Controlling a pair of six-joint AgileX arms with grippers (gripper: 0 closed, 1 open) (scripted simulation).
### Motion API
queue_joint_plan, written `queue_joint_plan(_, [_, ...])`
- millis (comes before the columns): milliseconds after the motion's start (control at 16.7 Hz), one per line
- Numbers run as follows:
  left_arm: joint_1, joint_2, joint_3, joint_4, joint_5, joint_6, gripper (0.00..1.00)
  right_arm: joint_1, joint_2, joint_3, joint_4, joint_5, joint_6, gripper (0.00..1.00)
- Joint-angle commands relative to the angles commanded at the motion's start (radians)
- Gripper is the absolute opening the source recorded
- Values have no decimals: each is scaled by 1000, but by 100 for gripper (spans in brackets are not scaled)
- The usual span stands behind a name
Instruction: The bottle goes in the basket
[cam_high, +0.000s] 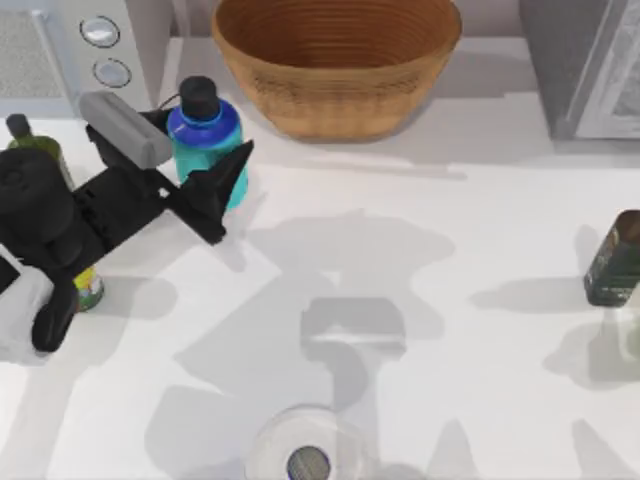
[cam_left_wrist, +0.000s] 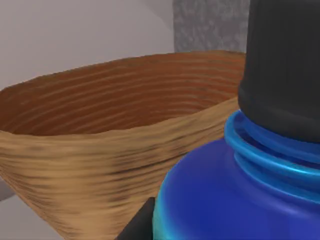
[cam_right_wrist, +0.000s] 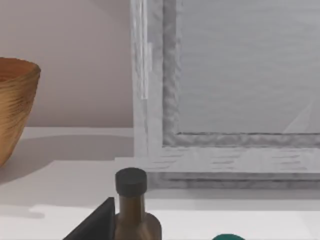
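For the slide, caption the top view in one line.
Left gripper closes its fingers around the upright turquoise bottle, beside the wicker basket at the table's back.

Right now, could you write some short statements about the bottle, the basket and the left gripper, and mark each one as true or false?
1. The bottle lies inside the basket. False: it stands on the table, to the basket's left.
2. The left gripper is at the bottle. True.
3. The bottle's cap is off. False: the black cap is on.
4. The basket holds nothing visible. True.
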Motion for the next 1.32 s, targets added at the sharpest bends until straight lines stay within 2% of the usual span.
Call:
queue_joint_plan(480, [151,-267,-230,-78,166,-16,0,0,0,0,0,0,0,100])
queue_joint_plan(840, [154,-272,-232,-80,171,-13,0,0,0,0,0,0,0,100])
queue_joint_plan(1080, [125,-185,-134,-184,142,-17,0,0,0,0,0,0,0,100])
queue_joint_plan(1320, [39,-92,126,-344,129,-21,0,0,0,0,0,0,0,100])
